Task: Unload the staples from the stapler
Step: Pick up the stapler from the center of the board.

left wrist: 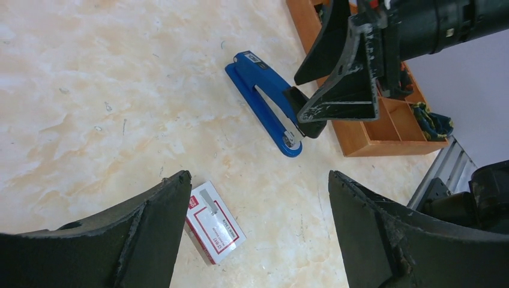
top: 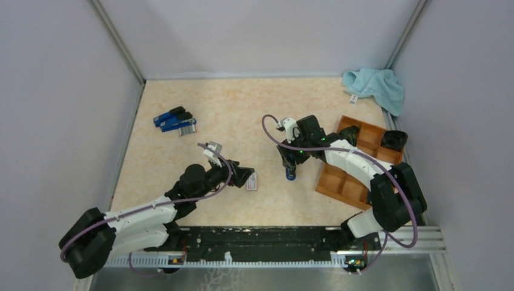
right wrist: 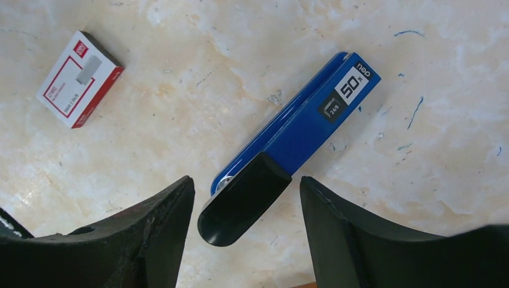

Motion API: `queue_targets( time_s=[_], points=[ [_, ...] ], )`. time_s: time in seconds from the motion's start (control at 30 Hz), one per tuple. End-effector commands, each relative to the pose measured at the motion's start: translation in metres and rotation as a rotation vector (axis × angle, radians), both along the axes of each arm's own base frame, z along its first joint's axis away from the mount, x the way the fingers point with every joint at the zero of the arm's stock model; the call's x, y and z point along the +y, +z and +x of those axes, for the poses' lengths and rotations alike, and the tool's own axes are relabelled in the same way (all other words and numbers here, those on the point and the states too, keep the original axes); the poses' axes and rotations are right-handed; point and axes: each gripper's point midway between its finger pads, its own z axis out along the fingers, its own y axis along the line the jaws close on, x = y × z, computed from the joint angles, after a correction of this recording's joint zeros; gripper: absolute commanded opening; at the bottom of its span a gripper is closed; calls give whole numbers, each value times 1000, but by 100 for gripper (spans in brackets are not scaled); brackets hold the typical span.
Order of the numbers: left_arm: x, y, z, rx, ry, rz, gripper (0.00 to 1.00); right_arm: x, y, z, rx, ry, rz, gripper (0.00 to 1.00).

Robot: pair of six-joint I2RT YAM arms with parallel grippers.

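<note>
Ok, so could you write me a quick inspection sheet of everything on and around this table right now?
Surface: beige marbled table, faint scuffs.
Job's things: blue stapler lying on the table; staples: white red-labelled box of them near the stapler.
Clutter: more blue staplers at the back left; wooden tray and blue cloth on the right.
Fingers: left fingers open, holding nothing, box beside them; right fingers open, either side of the stapler's black end, not gripping.
Cables: purple cables looped along both arms.
Surroundings: plain grey walls.
</note>
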Motion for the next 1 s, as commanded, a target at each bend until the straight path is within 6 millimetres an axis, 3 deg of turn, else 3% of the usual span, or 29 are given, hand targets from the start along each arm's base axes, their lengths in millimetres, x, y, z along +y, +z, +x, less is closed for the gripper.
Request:
queue_targets(
  time_s=[0.0,0.27,0.5,0.63,0.8,0.97],
  points=[
    [7,10,3,-24,39,-47,90,3,8,15,-50,-7,-55,65],
    [-1,13,-3,-12,-10,-64,89,3,-3,10,-15,11,-99,60],
    [-2,12,-10,6,-37,-79,89,10,-3,5,-38,102,-126,37],
    [1,8,-17,20,-45,-102,88,16,-1,-6,-57,222,-127,37],
    [5,12,-21,0,-48,-131,88,10,-3,-8,-63,266,-171,50],
    [4,15,-27,-6,-75,-144,88,1,-4,-6,-67,262,-222,55]
  ],
)
